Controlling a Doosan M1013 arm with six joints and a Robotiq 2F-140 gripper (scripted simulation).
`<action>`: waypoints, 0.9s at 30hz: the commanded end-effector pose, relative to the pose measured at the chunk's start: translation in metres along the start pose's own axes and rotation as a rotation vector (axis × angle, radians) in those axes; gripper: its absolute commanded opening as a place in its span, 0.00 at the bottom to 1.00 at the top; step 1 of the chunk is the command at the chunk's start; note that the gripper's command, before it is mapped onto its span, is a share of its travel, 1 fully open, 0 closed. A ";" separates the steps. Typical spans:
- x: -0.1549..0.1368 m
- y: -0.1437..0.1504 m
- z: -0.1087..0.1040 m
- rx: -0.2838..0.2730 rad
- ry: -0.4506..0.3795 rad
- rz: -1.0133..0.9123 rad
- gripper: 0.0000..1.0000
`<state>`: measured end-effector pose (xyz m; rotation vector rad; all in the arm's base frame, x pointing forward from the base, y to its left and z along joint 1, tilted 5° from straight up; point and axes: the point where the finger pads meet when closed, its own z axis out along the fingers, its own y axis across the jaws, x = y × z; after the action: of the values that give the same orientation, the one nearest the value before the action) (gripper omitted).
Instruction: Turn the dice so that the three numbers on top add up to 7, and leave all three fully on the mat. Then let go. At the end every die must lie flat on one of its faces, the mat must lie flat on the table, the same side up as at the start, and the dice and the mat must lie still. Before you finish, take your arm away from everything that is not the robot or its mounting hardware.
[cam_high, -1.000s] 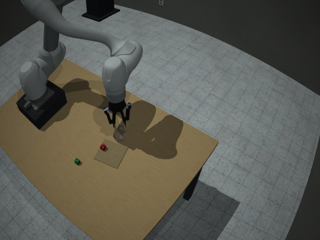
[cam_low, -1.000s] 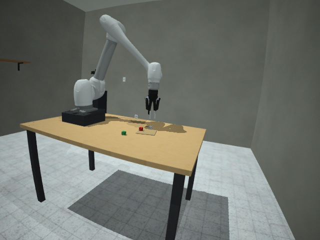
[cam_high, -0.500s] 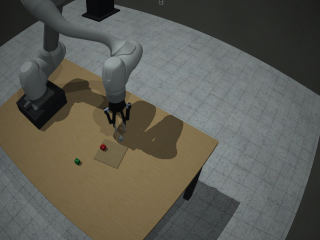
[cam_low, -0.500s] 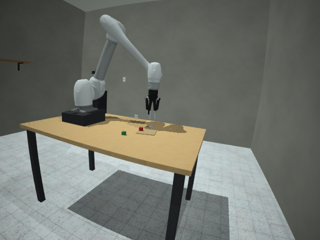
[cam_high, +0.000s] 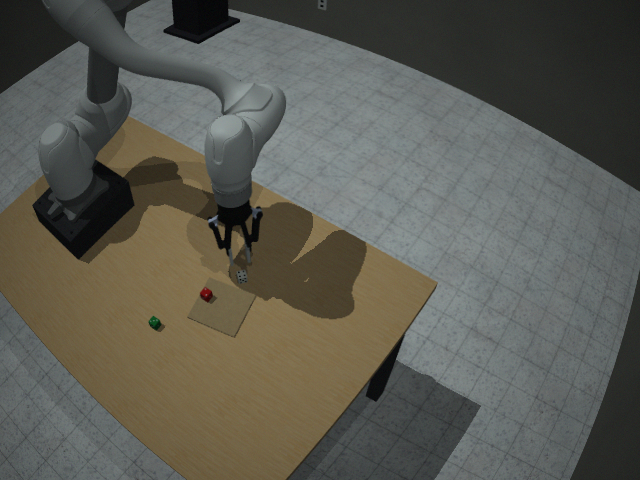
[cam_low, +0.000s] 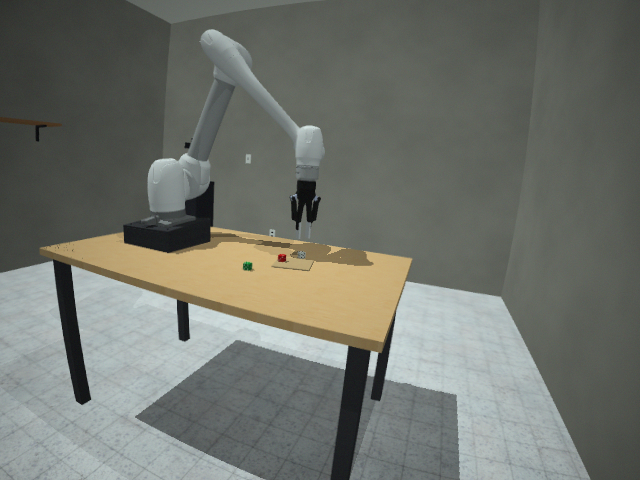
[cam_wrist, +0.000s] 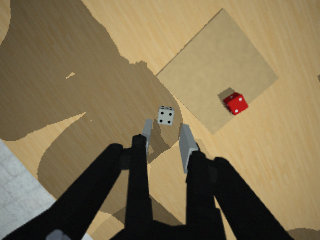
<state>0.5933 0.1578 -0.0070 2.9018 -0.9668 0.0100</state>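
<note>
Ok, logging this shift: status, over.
Gripper part-open, empty, above white die. White die, green die off mat; red die on it. No obstruction visible.

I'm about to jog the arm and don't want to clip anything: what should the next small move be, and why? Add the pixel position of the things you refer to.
Probably lower the gripper (cam_high: 240, 260) (cam_low: 305, 237) (cam_wrist: 165, 131) straight over the white die (cam_high: 241, 276) (cam_low: 301, 254) (cam_wrist: 166, 116), correcting sideways as needed. Its narrowed fingers hold nothing and hang above the die, which sits off the mat (cam_high: 222, 315) (cam_low: 293, 265) (cam_wrist: 220, 65).

Grey walls (cam_low: 361, 103) surround a pale floor (cam_high: 439, 180) (cam_low: 465, 330) (tiled, faintly speckled).
</note>
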 end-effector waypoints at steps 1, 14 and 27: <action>-0.001 0.000 0.007 -0.002 -0.004 -0.002 0.25; -0.001 0.000 0.023 -0.002 -0.004 -0.002 0.25; -0.001 0.000 0.042 -0.002 -0.004 -0.002 0.25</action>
<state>0.5910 0.1565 -0.0415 2.9027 -0.9625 0.0010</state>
